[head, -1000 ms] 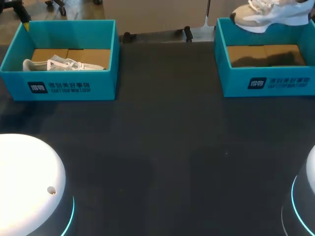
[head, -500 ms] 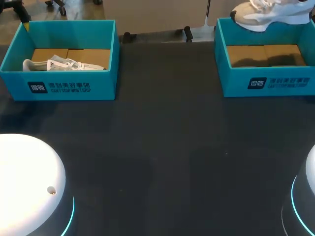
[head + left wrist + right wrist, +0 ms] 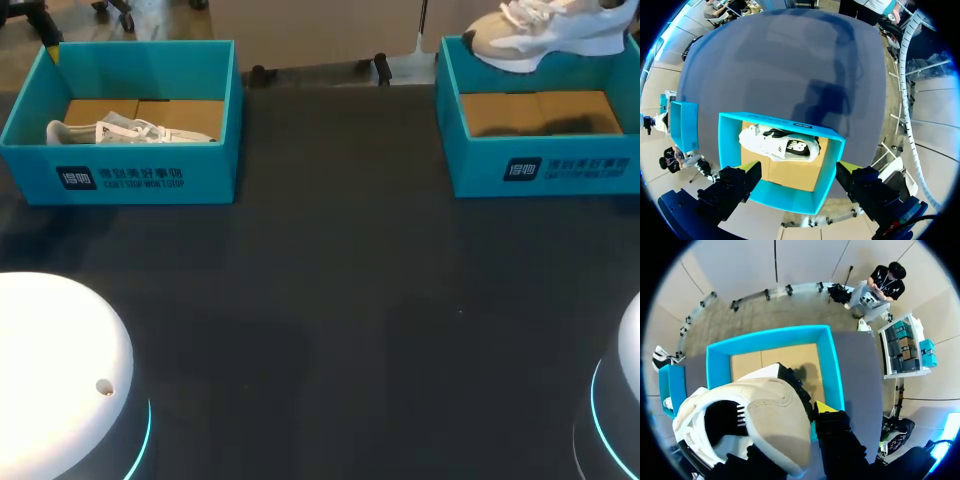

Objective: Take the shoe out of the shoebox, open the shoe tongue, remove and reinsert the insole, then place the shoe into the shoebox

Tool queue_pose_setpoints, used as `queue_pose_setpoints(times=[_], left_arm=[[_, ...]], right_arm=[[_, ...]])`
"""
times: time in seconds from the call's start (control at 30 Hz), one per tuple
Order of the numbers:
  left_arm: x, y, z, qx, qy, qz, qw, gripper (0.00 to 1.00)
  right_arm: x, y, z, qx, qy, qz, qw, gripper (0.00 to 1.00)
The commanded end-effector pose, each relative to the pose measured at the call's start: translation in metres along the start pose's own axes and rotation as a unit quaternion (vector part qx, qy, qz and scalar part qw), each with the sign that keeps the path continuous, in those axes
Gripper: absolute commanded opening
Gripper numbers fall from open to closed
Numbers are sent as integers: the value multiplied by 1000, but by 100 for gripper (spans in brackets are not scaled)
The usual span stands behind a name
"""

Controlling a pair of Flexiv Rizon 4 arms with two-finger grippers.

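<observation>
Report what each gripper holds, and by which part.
Right gripper holds the shoe above the right shoebox, seemingly near the heel end; the exact contact is hidden. Left gripper holds nothing.

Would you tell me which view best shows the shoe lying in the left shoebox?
The left wrist view: it looks down on the whole shoe in its shoebox. The head view shows it partly hidden by the front wall; the right wrist view barely catches that box.

Glossy white domed left arm housing (image 3: 55, 370), matching right one (image 3: 632, 345), thin glowing cyan ring (image 3: 146, 440) edging each, small round grey fastener (image 3: 104, 387), blocky matte black left fingers (image 3: 732, 187) with yellow-green tips, blue mount (image 3: 675, 215) behind, black right finger (image 3: 835, 432) tipped yellow
</observation>
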State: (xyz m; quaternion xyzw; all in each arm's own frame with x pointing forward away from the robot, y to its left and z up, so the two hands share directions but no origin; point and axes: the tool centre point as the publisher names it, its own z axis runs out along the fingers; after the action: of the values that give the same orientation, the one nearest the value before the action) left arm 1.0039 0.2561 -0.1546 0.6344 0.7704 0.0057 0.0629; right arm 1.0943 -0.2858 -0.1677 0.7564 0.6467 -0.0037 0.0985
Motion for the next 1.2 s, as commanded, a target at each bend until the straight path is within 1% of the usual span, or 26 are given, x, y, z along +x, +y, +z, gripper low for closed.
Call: queue_pose_setpoints(times=[0.03,0.07,0.1,0.2,0.23,0.33,0.57,0.7,0.77,1.03,1.2], left_arm=[[0,-1,0,-1,2,0,1000,100],[0,-1,0,-1,2,0,1000,100],[0,-1,0,-1,2,0,1000,100],[0,-1,0,-1,2,0,1000,100],[0,-1,0,-1,2,0,1000,100],[0,-1,0,-1,2,0,1000,100],[0,-1,0,-1,2,0,1000,100],[0,-1,0,-1,2,0,1000,100],[0,-1,0,-1,2,0,1000,100],[0,-1,0,-1,2,0,1000,100],[0,-1,0,-1,2,0,1000,100]], right_arm=[[4,-39,-16,-28,-1,-1,1000,0],[5,-43,-18,-28,-6,0,1000,0],[8,-51,-22,-28,-15,-1,1000,0],[16,-67,-30,-27,-21,1,999,0],[20,-75,-33,-24,-31,2,999,0],[33,-91,-39,-24,-50,2,998,0],[69,-126,-53,-32,-43,5,999,0],[90,-145,-60,-33,-48,9,998,0],[100,-154,-65,-32,-41,11,999,0],[143,-191,-81,-24,-49,14,998,0],[170,-224,-90,-14,-51,19,998,0]])
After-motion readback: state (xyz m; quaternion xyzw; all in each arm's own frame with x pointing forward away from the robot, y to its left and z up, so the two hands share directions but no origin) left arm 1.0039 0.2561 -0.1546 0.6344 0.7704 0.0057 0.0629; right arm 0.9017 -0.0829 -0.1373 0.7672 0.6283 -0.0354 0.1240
